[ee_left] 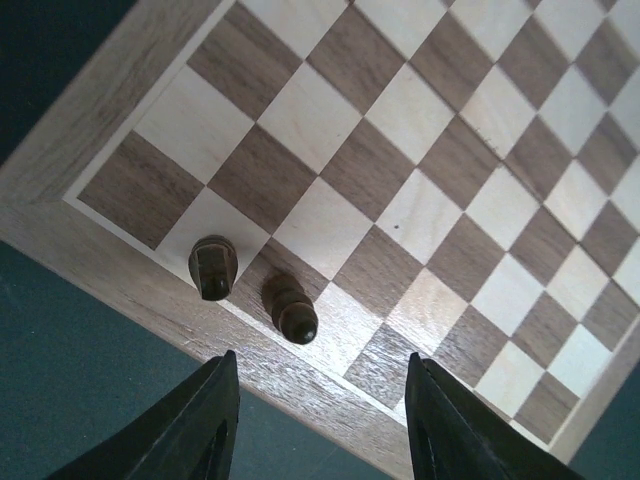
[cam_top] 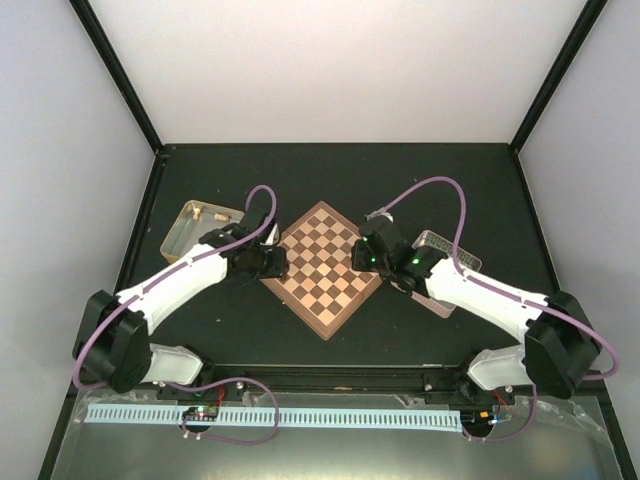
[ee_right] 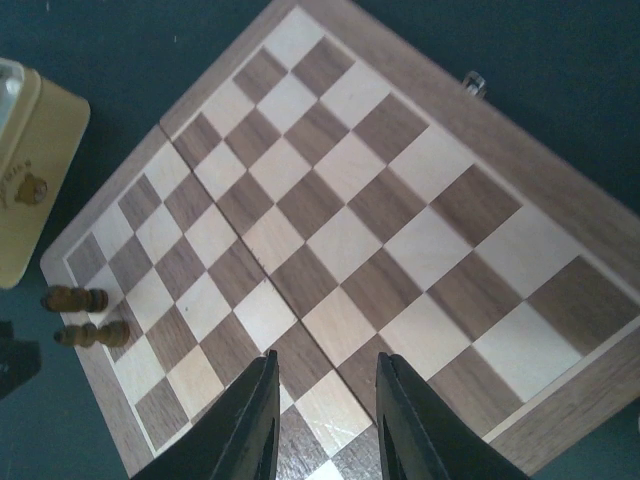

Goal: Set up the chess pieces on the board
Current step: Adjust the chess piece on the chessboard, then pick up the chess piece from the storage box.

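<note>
Dark surface (cam_top: 450, 180) is seen under the board (cam_top: 322, 268). At lower centre the left tool (ee_left: 320, 360) is parted and empty; just above it, two dark chess pieces (ee_left: 212, 265) are stood on edge squares. The right tool (ee_right: 326, 358) is likewise parted, empty. All others are judged unplaced.
</note>
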You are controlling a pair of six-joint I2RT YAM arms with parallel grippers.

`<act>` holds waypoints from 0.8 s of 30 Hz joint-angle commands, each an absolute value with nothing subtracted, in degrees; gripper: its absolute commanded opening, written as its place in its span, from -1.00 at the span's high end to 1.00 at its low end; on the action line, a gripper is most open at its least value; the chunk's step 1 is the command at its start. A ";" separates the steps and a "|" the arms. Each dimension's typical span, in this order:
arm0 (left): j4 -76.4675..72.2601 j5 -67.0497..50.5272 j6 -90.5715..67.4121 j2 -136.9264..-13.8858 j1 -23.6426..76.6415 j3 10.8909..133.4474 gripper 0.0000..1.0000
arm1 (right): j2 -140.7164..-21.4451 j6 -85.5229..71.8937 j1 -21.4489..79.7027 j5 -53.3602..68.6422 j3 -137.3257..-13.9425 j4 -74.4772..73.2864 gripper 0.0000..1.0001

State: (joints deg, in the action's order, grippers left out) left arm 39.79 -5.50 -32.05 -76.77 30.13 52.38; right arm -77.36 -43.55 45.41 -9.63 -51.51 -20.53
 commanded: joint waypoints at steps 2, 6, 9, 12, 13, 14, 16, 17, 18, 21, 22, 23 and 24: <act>40.04 -2.95 -31.27 -68.90 30.49 53.87 0.04 | -72.31 -41.60 40.78 -14.51 -49.57 -24.27 0.42; 37.94 -0.09 -29.99 -62.16 30.44 52.55 0.04 | -68.00 -39.34 35.00 -16.01 -48.00 -27.48 0.41; 35.21 2.70 -28.61 -55.78 30.36 50.62 0.04 | -64.54 -38.23 30.05 -16.08 -46.26 -29.53 0.37; 31.67 4.93 -27.08 -49.84 30.27 48.07 0.01 | -61.86 -37.47 25.65 -15.64 -44.22 -31.13 0.30; 30.44 5.80 -26.62 -47.79 30.32 47.05 0.00 | -61.35 -37.37 24.50 -15.53 -43.80 -32.08 0.29; 28.77 6.24 -26.09 -45.93 30.30 45.71 -0.05 | -61.01 -37.36 23.34 -15.53 -43.60 -33.08 0.28; 25.15 7.25 -25.17 -41.99 30.29 42.78 -0.15 | -60.81 -37.69 21.58 -15.80 -43.09 -35.27 0.26; 22.98 7.49 -24.62 -40.24 30.29 41.42 -0.23 | -60.80 -38.03 20.75 -16.04 -42.66 -36.19 0.25; 21.63 7.60 -24.08 -38.76 30.32 40.29 -0.27 | -60.82 -38.36 20.06 -16.13 -42.13 -36.83 0.23; 19.65 7.64 -22.98 -35.97 30.31 38.58 -0.36 | -61.17 -39.31 18.14 -16.02 -40.11 -37.27 0.22; 19.66 7.72 -22.72 -35.72 30.32 38.57 -0.36 | -61.59 -39.44 17.74 -15.80 -39.60 -37.07 0.22; 19.94 7.74 -22.64 -35.69 30.28 38.77 -0.36 | -62.40 -39.54 17.49 -15.62 -39.34 -36.96 0.21; 20.18 7.74 -22.66 -35.91 30.31 38.90 -0.36 | -63.47 -39.63 17.37 -15.42 -39.22 -36.92 0.22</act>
